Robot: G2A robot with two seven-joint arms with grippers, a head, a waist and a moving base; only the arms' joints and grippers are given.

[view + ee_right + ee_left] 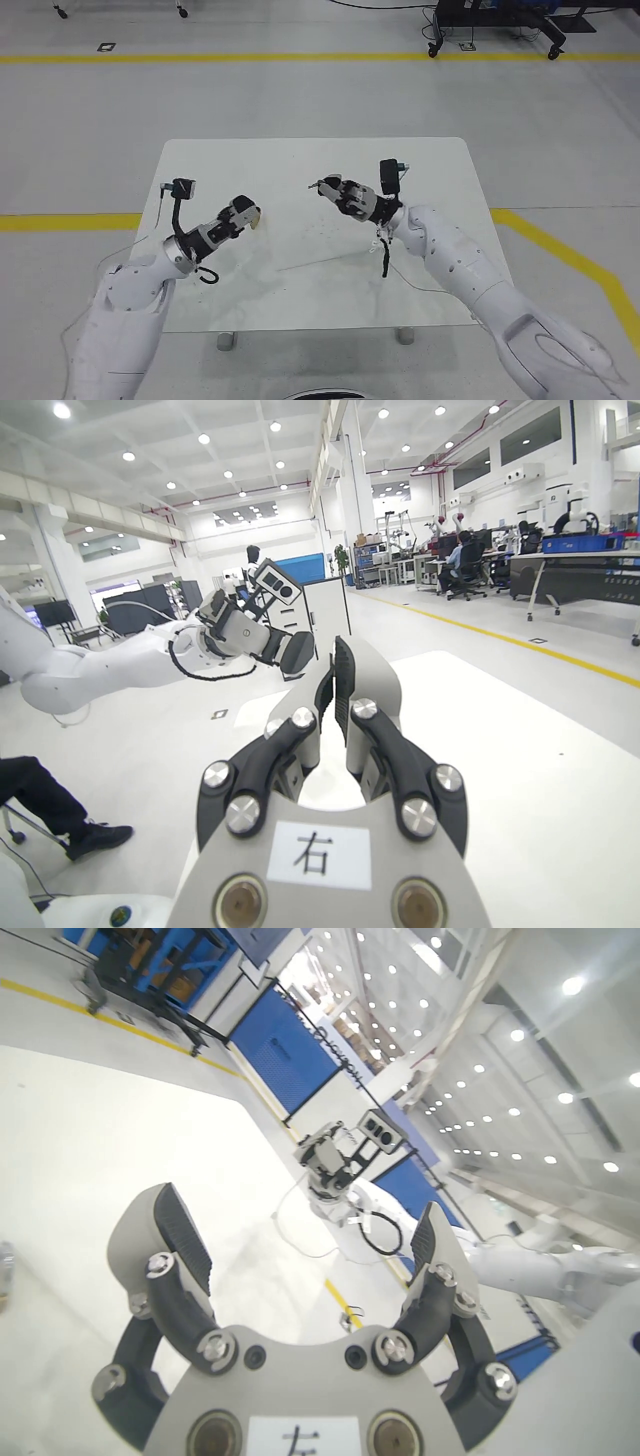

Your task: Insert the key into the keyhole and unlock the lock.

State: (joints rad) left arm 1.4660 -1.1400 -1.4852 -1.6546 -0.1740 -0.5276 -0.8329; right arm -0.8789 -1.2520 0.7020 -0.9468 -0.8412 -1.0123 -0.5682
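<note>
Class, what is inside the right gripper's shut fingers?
On the right gripper, the ribbed pads meet, leaving only a thin slit. A small thin key is pinched there, jutting from the tips.

I count two grippers, left gripper (252,213) and right gripper (323,185), and one table (300,290), right below both of them.

- A small thin grey key (314,184) juts from the tip of the right pincer (322,185), whose pads are pressed together on it above the white table (300,290). Its shape is too small to tell.
- A silvery metal lock (4,1265) sits on the table, mostly cut off at the left wrist view's edge.
</note>
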